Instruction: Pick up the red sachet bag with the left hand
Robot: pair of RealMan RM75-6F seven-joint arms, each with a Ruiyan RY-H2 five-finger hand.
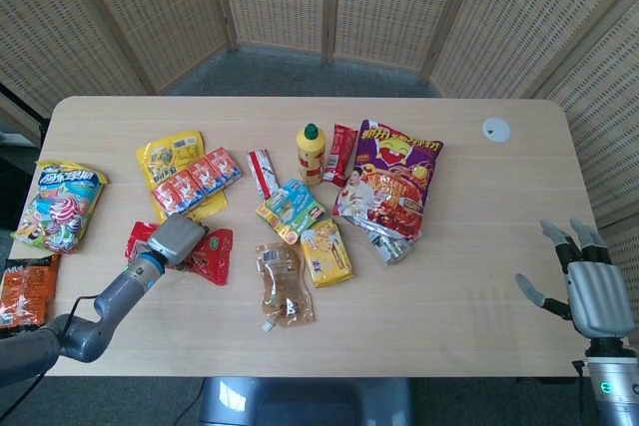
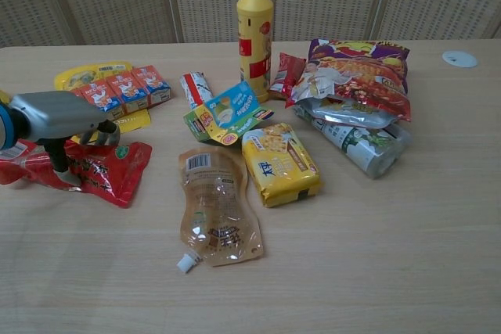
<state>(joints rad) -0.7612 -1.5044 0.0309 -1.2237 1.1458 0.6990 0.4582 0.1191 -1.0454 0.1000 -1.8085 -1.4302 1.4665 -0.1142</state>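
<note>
The left hand [image 1: 176, 238] [image 2: 59, 119] is curled down onto the red sachet [image 1: 205, 250] [image 2: 98, 170], fingers [image 2: 59, 163] pressing and gripping its middle. The sachet lies flat on the table [image 1: 449, 276], crumpled, its long axis running left to right, just in front of the row of red cartons [image 1: 196, 181] [image 2: 124, 87] and left of the clear pouch [image 1: 281, 284] [image 2: 213, 209]. Well away from the sachet, the right hand [image 1: 591, 286] hangs at the table's right edge, fingers spread, holding nothing.
</note>
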